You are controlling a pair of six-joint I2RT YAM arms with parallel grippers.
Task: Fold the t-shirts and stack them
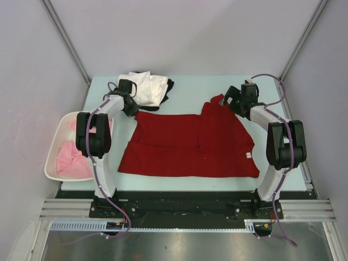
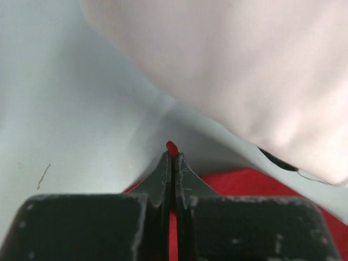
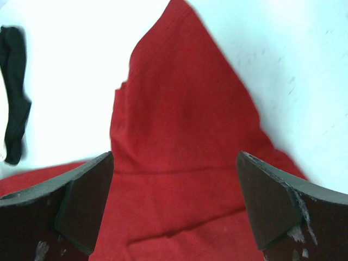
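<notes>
Mid-table: a spread t-shirt (image 1: 190, 144) lies flat across the middle of the table (image 1: 190, 87), in front of both arm bases. A pile of folded t-shirts (image 1: 148, 88) sits just behind its far-left corner. To the left, at the table's left edge and beside the left arm, a basket (image 1: 53, 163) holds crumpled t-shirts (image 1: 73, 155). The left gripper (image 1: 131, 107) is at the spread shirt's far-left corner, between shirt and pile. The right gripper (image 1: 227, 103) is above the shirt's far-right flap.
</notes>
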